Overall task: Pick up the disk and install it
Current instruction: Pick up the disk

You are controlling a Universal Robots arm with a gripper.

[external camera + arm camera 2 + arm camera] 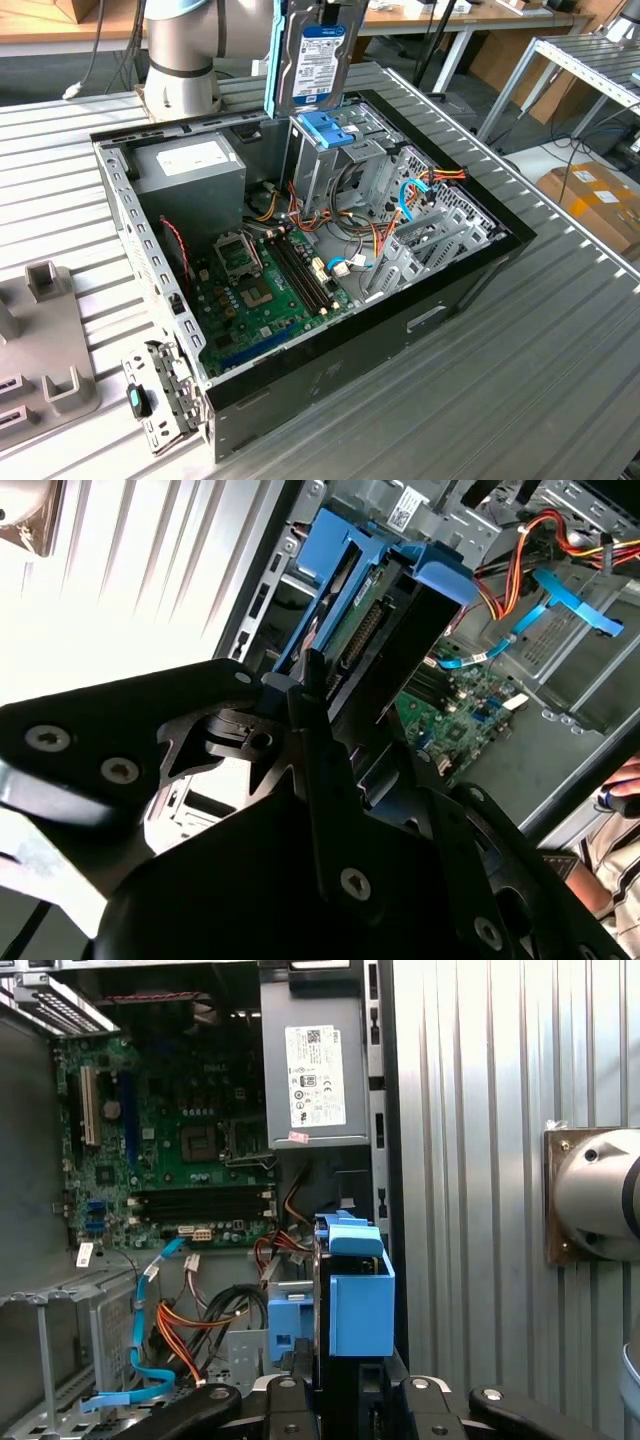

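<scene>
Blue-railed disk [312, 60] upright, grasped by pincer [345, 1388], lower edge just over drive cage [312, 172].

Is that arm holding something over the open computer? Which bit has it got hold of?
Yes. The end effector grips the disk by its upper end, so it hangs upright above the grey drive cage.

We are seeing a ribbed metal table [540, 400]. An open computer case [340, 372] is sitting on it. The arm's base [182, 70] is standing by the case's far corner. Grey holders [45, 340] are lying beside the case.
</scene>
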